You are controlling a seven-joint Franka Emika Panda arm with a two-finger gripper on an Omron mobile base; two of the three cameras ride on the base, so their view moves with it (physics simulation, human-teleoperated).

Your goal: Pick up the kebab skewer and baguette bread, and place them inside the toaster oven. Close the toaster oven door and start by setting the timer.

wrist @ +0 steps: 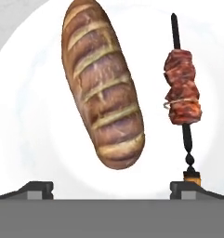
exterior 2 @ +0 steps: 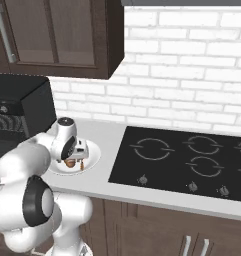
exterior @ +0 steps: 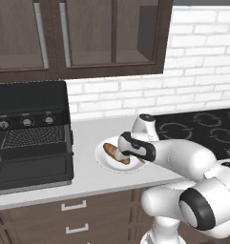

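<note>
Hand view: plate (wrist: 34, 153) holds baguette bread (wrist: 102, 88), kebab skewer (wrist: 182, 90).

base views flank; hand view close (over plate (wrist: 20, 139))

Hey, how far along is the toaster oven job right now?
Done: only the toaster oven door is down. In hand: the open gripper hovers over the plate, where the baguette bread and kebab skewer lie untouched. Left: loading both, closing the door, setting the timer.
</note>
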